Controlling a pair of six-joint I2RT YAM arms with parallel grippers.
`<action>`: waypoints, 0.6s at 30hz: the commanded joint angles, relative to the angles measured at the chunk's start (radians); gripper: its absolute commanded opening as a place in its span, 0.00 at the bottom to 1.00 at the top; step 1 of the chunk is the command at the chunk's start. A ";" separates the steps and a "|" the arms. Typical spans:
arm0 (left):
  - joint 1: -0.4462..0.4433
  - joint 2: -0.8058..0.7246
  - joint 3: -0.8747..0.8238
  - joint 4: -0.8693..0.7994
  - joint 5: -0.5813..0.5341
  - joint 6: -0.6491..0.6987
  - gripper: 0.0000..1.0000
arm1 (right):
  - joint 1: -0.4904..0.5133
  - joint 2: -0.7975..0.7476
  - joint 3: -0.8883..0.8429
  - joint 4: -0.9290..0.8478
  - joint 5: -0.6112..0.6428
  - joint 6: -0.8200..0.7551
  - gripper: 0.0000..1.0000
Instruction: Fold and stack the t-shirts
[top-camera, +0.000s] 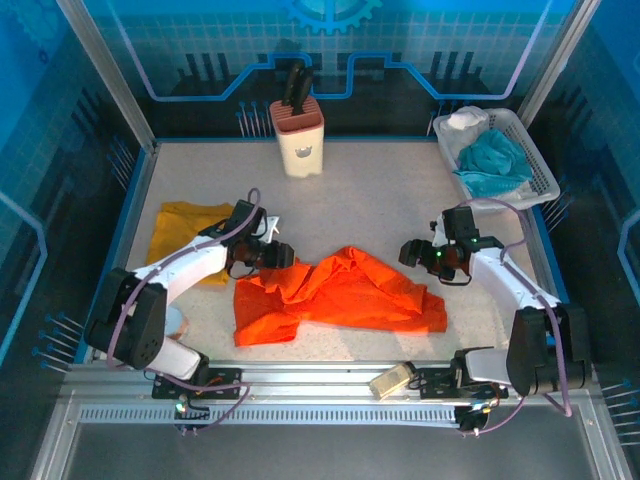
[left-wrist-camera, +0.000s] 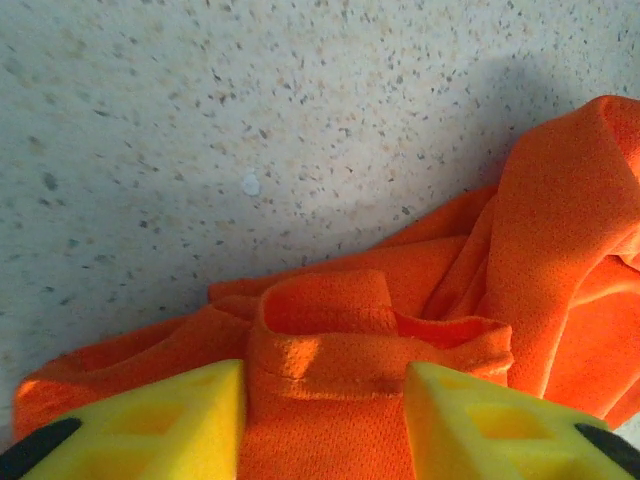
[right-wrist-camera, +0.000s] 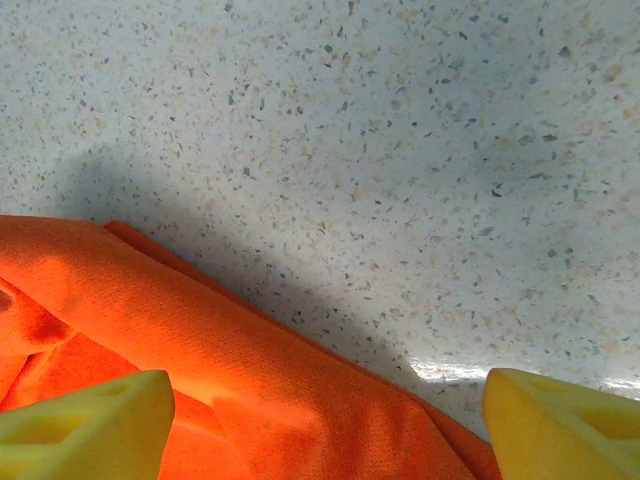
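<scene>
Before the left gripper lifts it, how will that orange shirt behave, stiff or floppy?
Probably floppy: the orange shirt lies crumpled in soft folds, so it should sag from one pinch point. Likely light: its mesh weave looks thin. Pushed, it would likely bunch up.

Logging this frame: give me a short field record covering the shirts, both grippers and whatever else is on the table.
orange t-shirt: crumpled, unfolded, table centre
mustard t-shirt: lying at left, partly covered by the left arm
left gripper: open, fingers either side of a raised orange fold
right gripper: open, over the orange shirt's edge
basket: far right, holds teal cloth and white cloth
stack: not yet made
</scene>
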 joint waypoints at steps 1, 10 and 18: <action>0.005 0.029 0.022 0.042 0.068 0.009 0.41 | -0.016 0.037 0.015 0.000 -0.045 -0.025 0.81; 0.005 0.037 0.075 -0.005 0.008 0.004 0.04 | -0.017 0.167 0.063 -0.023 -0.075 -0.012 0.78; 0.005 -0.040 0.086 -0.117 -0.080 -0.006 0.00 | -0.028 0.129 0.013 -0.091 0.013 0.021 0.73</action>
